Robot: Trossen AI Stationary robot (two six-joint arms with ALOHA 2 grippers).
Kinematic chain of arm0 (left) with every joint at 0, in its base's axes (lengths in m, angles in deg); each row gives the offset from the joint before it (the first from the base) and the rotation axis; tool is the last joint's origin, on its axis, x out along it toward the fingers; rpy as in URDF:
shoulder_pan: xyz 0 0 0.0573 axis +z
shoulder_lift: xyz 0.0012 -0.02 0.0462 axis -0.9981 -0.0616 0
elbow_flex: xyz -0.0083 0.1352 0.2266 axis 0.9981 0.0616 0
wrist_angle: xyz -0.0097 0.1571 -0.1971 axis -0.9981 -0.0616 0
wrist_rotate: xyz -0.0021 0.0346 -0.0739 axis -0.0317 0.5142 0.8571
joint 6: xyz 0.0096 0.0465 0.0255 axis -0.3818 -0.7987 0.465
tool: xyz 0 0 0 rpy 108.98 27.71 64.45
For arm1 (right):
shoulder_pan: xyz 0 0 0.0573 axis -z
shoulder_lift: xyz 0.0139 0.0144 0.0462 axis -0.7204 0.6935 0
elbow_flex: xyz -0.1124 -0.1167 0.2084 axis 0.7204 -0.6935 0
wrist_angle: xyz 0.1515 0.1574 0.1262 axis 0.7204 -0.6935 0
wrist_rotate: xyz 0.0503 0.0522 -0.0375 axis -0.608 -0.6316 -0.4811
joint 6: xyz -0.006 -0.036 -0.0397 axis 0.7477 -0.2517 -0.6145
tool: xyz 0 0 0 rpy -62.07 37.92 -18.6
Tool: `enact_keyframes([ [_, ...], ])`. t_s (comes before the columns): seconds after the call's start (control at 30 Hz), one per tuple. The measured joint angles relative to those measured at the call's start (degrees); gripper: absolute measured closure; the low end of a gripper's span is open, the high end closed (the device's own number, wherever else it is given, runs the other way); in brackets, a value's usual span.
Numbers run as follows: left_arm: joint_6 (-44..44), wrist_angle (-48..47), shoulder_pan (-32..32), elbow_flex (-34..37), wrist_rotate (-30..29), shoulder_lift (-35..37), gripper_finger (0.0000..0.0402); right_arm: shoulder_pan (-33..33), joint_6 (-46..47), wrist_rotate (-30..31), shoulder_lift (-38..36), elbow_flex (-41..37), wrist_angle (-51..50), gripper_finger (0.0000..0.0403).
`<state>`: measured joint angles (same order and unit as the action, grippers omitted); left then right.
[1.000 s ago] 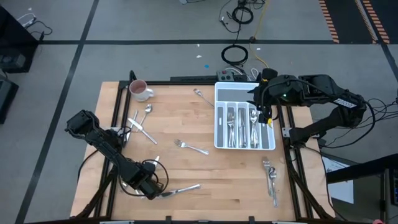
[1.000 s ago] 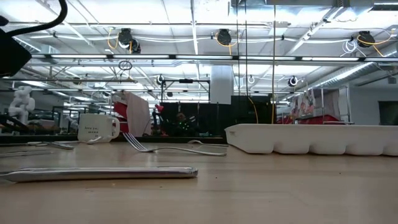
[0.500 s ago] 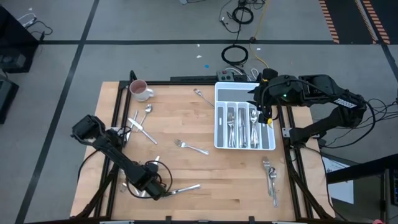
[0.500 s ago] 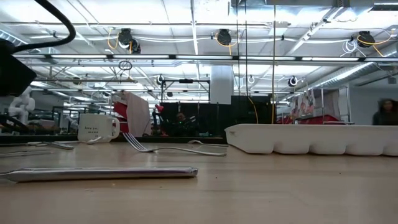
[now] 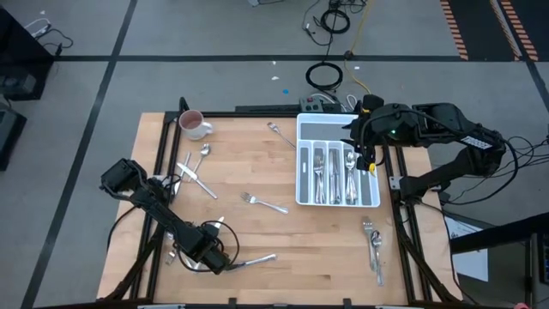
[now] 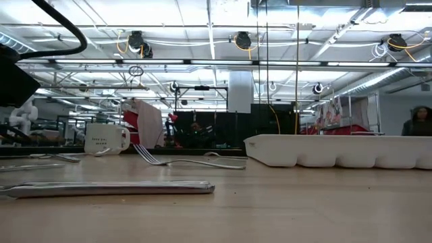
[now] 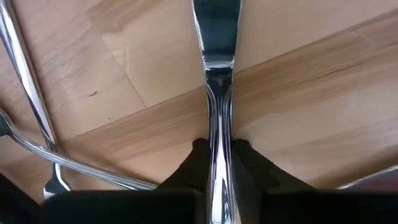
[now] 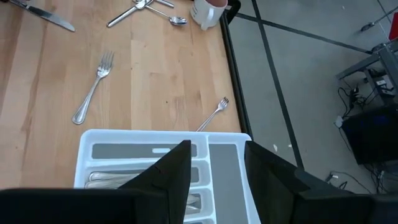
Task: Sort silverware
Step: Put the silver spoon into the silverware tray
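Left gripper (image 7: 217, 165) shifted slightly, jaws clamped on knife (image 5: 250, 260); mug (image 6: 106, 138) print unreadable.

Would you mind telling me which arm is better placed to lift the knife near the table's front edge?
Left. The left end effector already straddles the knife handle on the table, while the right end effector hovers open above the tray, far from it.

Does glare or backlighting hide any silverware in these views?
Low view: ceiling lights backlight the room, the knife gleams. Left wrist view: the knife, clamped in the left gripper, mirrors bright streaks. High view: even light; right gripper open over the tray.
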<state>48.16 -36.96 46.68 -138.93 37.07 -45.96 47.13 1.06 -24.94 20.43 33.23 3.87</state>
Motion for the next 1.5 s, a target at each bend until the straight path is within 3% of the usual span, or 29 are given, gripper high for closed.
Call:
enact_keyframes([
  [0.3, -0.07, -1.57, -0.04, -0.91, -0.4, 0.31, 0.0362, -0.01, 0.45, -0.34, 0.0, 0.0, -0.68, 0.0264],
  [0.43, -0.5, -5.12, -0.09, -3.34, -2.67, 1.11, 0.0363, -0.01, 0.46, -0.36, 0.0, 0.0, -0.7, 0.0264],
  [0.53, -0.52, -6.95, 0.16, -4.72, -6.91, 1.73, 0.04, -0.02, 0.47, -0.36, 0.0, 0.0, -0.7, 0.0264],
  [0.9, -0.19, -11.37, 1.29, -10.64, -11.11, 1.81, 0.0401, 0.0, 0.42, -4.13, 0.36, -0.38, -0.76, 0.0264],
  [1.13, -4.06, -24.4, 1.95, -23.67, -16.95, 1.9, 0.0401, 0.0, -2.62, -14.64, 3.78, -6.79, 9.64, 0.0262],
  [1.37, -3.26, -46.82, 0.36, -43.15, -24.24, 2.04, 0.0401, 0.02, -8.72, -23.51, 10.8, -15.52, 22.49, 0.0247],
  [1.5, -7.31, -45.3, -1.91, -49.11, -31.54, 5.37, 0.0401, 0.02, -10.64, -28.05, 17.58, -17.57, 28.39, 0.0235],
])
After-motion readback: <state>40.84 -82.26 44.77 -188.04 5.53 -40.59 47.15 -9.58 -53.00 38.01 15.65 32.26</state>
